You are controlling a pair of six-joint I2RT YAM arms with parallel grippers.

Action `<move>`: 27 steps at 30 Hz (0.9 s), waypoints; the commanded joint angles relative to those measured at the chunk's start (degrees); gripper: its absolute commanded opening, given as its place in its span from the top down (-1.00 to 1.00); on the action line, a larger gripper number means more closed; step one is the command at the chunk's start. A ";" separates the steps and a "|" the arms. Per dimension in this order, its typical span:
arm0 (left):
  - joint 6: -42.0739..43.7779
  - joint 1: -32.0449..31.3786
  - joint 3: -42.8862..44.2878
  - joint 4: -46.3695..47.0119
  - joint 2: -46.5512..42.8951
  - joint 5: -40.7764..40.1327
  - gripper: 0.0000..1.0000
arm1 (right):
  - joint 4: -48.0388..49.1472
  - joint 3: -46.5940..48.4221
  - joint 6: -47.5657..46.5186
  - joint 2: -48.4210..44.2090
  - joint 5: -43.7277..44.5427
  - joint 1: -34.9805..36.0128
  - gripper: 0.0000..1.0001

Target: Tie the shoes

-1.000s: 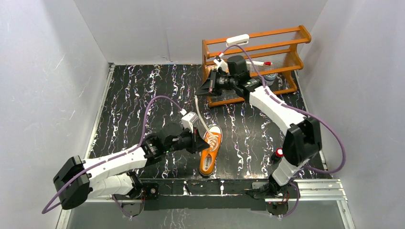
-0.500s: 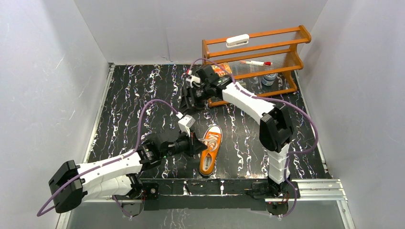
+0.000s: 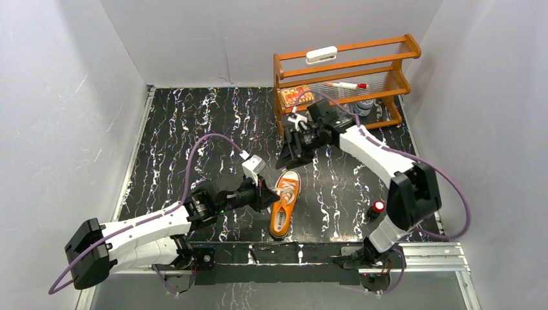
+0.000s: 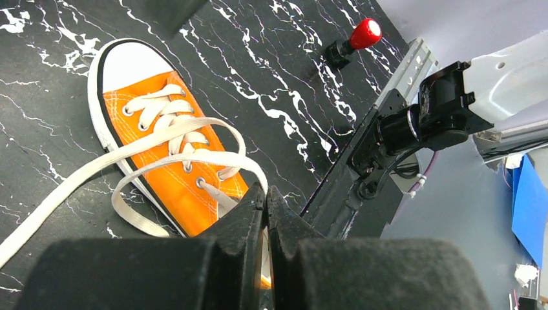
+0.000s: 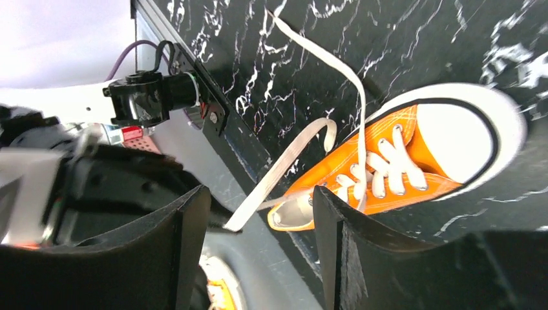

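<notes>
The orange shoe with white laces lies on the black marbled table near the front edge, toe pointing away. My left gripper sits at the shoe's left side, shut on a white lace. In the left wrist view that lace curves over the shoe into the shut left gripper. My right gripper hovers open just beyond the toe, holding nothing. In the right wrist view the shoe and a taut lace show past the open right gripper. A second lace trails loose across the table.
An orange wooden rack stands at the back right, with a marker, a card and a white object on it. A red knob sits right of the shoe near the front rail.
My right gripper has opened and let go of the lace it held up near the rack, then swung down to just beyond the toe. The left arm has barely moved.
</notes>
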 commanded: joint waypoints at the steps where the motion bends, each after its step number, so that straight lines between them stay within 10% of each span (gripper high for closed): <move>1: 2.45 -0.34 3.00 0.02 -1.05 1.42 0.95 | 6.08 -2.32 11.70 5.54 -0.11 3.38 -0.29; 13: 4.01 -0.28 4.54 0.06 0.38 1.37 0.94 | 6.14 -1.13 19.49 17.57 -2.10 10.11 -0.14; 19: 4.01 -0.28 5.00 0.03 0.76 1.22 0.95 | 8.96 0.67 22.62 15.60 -1.04 8.64 0.98; 27: 1.91 -0.28 4.65 -6.05 -2.25 -6.88 0.96 | 5.63 0.19 10.33 -2.55 13.82 3.83 1.00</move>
